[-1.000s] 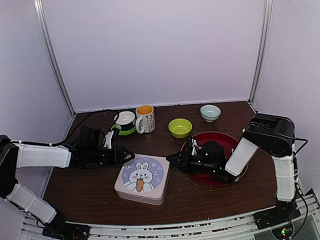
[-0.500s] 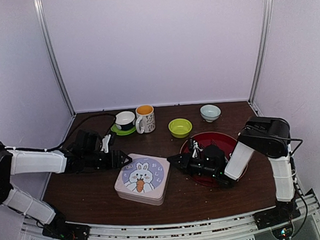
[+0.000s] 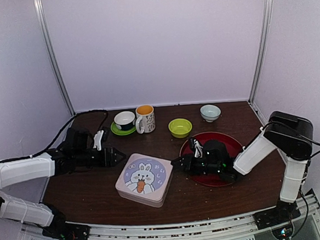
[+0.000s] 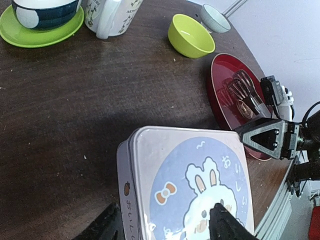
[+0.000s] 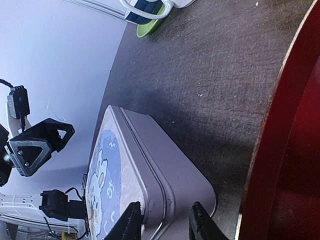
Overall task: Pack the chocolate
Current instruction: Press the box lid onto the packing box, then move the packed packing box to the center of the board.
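A closed square tin (image 3: 143,179) with a rabbit on its lid sits in the middle; it also shows in the left wrist view (image 4: 190,175) and the right wrist view (image 5: 150,165). No chocolate shows in any view. My left gripper (image 3: 118,155) is open, just left of the tin, fingers spread before its near corner (image 4: 165,226). My right gripper (image 3: 177,163) is open at the tin's right edge, its fingers either side of the lid rim (image 5: 165,222). Metal tongs (image 4: 245,90) lie on the red plate (image 3: 227,140).
Along the back stand a dark cup on a green saucer (image 3: 125,121), an orange-lined mug (image 3: 145,119), a green bowl (image 3: 180,128) and a pale bowl (image 3: 210,112). The red plate lies under my right forearm. Metal posts rise at the back corners.
My left arm has drawn back to the left, away from the tin. My right arm's elbow has swung right while its gripper stays at the tin's right edge. The tin has barely shifted.
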{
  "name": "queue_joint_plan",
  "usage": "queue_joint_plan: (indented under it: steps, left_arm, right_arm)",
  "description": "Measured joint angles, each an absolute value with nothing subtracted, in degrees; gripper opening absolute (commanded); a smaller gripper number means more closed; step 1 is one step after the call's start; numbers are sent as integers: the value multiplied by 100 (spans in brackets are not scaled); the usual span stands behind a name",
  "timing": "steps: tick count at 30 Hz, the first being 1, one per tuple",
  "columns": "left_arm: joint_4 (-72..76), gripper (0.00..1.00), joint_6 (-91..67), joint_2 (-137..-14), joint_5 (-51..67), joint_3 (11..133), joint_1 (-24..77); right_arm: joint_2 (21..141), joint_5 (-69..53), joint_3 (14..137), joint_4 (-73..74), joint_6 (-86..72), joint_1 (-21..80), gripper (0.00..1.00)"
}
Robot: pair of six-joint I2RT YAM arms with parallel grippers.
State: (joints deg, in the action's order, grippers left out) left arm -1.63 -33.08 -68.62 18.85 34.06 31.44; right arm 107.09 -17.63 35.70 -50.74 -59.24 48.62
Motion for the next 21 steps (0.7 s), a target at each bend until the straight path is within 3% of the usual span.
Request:
queue_joint_plan:
  steps: [8,21]
  left_arm:
    - [-152,56,-3284,-7050,2029,3601,2915]
    - [-134,50,-3157,-7738,2287,3861,2779]
  right_arm:
    - [9821,-1647,3592,-3603,-5155,4786,33]
    - [9513,-1638,3109,-3448,-4971,4858,33]
